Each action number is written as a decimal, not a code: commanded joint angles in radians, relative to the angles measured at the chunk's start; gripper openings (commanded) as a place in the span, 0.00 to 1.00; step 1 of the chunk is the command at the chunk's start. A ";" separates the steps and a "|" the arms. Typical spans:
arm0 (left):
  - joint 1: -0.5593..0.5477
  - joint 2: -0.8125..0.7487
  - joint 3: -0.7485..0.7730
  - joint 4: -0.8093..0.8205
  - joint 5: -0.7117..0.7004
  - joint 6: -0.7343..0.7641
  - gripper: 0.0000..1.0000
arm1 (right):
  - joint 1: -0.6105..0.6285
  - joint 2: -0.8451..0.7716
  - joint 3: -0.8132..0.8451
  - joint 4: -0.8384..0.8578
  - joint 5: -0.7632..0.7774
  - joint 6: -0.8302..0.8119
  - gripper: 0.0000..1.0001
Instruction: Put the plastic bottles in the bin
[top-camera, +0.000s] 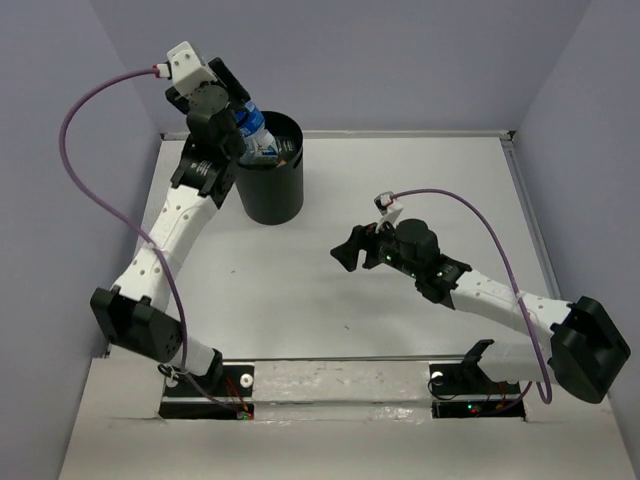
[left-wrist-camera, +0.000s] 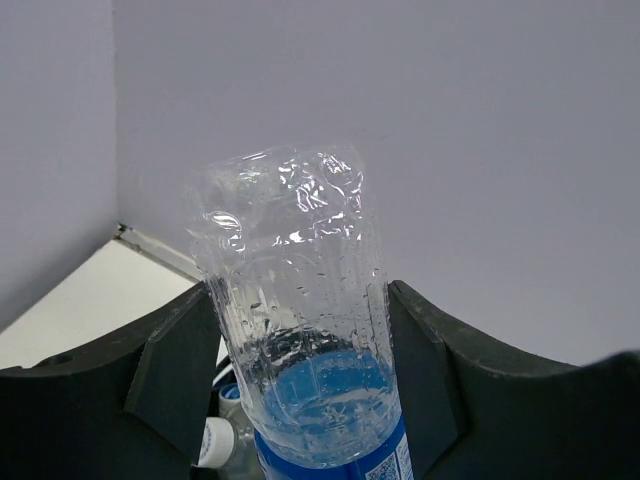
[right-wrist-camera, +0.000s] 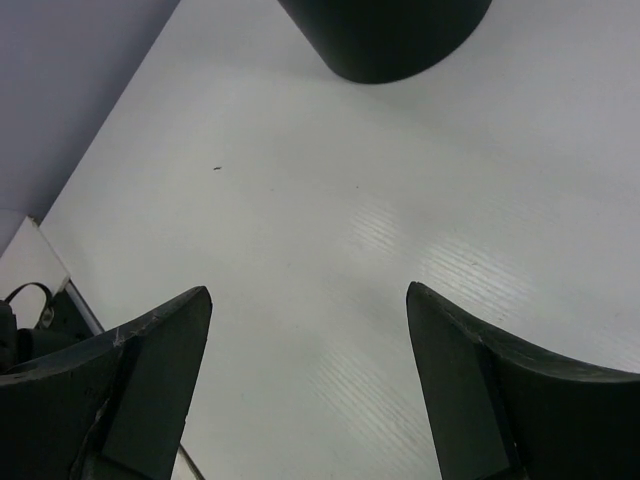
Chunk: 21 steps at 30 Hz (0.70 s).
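While my left jaws clamp a clear, crinkled bottle (left-wrist-camera: 300, 340) w/ blue label, bin (top-camera: 270, 195) sits just below; right jaws gape, empty.

bottle (top-camera: 255, 135) — over bin (top-camera: 270, 195) | bin — far left on table (top-camera: 420, 190)

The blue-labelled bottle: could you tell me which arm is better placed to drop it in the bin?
Left: the left hand holds the bottle over the bin; the right hand is open and empty, farther away.
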 joint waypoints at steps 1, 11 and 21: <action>-0.014 0.113 0.093 0.175 -0.127 0.193 0.52 | 0.014 -0.045 0.000 0.090 -0.064 0.015 0.84; -0.123 0.349 0.084 0.489 -0.225 0.437 0.53 | 0.032 -0.059 -0.020 0.117 -0.082 -0.002 0.84; -0.209 0.430 -0.131 0.825 -0.366 0.612 0.61 | 0.032 -0.080 -0.043 0.159 -0.093 -0.008 0.84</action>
